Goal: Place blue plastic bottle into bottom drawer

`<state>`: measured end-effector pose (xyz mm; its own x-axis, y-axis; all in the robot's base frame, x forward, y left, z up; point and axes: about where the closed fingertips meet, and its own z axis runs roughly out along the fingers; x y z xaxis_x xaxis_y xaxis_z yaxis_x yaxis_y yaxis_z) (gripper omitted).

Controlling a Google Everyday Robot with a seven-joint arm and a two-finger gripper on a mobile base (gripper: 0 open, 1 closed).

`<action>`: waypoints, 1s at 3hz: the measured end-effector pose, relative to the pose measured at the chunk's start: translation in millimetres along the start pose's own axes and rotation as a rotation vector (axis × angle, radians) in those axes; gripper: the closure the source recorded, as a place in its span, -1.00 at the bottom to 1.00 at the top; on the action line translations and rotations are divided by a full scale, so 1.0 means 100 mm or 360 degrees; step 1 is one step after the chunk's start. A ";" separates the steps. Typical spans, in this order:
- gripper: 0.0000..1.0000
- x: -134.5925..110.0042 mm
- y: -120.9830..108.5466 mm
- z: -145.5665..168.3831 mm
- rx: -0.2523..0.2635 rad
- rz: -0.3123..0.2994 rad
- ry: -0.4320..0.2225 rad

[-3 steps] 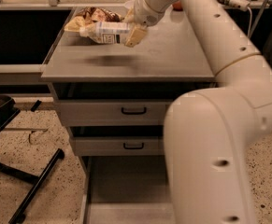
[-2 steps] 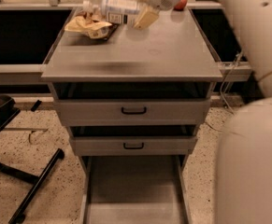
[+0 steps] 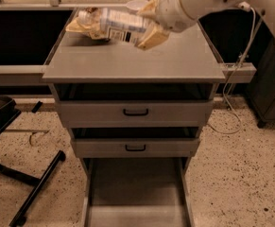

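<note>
Lying sideways in the grip, the blue plastic bottle (image 3: pixel 116 25), far end pointing away from the hand (image 3: pixel 145 25), label facing up. Kept level like that, most likely for a flat landing in a shallow tray. Hand clenched round the bottle's near end, tan fingers (image 3: pixel 151 36) above and below it, no gap to be seen. Just beyond the hand and under the bottle, a yellow-and-brown snack bag (image 3: pixel 82 28) on the table (image 3: pixel 137 60); touching the bottle or clear of it, impossible to say. Well below the hand, past the two upper drawers (image 3: pixel 136 112) with black handles, the bottom drawer (image 3: pixel 136 193), pulled out and ready. Next, at a guess: out over the table's front edge, then down.
</note>
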<state>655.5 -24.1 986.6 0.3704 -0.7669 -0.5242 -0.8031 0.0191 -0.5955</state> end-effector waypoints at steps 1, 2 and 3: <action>1.00 -0.01 0.64 0.11 -0.0100 0.0068 -0.0053; 1.00 0.08 1.03 0.32 -0.0229 0.0080 -0.0024; 1.00 0.08 1.03 0.32 -0.0229 0.0080 -0.0024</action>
<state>590.8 -7.5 901.2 0.3342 -0.7575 -0.5608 -0.8790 -0.0358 -0.4754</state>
